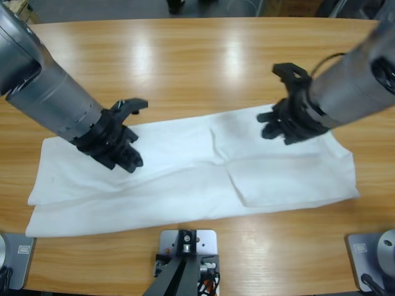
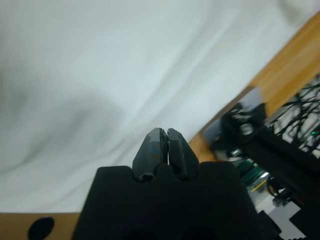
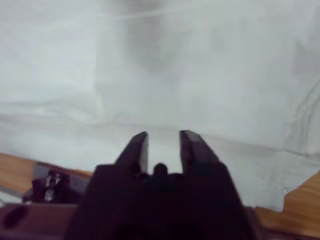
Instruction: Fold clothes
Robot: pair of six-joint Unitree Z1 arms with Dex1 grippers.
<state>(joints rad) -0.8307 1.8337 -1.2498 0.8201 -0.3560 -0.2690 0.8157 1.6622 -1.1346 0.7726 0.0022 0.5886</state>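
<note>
Bare worktop (image 1: 197, 68) lies open beyond the folded T-shirt (image 1: 185, 179). Only a narrow strip shows along its near edge. Both arms stand over the shirt's ends, its middle uncovered between them.

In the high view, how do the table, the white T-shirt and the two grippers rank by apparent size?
1. Wooden table, largest.
2. White T-shirt.
3. Left gripper and right gripper: they look about alike, so I do not rank them.

long wooden table (image 1: 197, 55) with glossy light glare across its far half, grey floor strip beyond the far edge, dark shoes (image 1: 176, 6) of a person standing there
</note>
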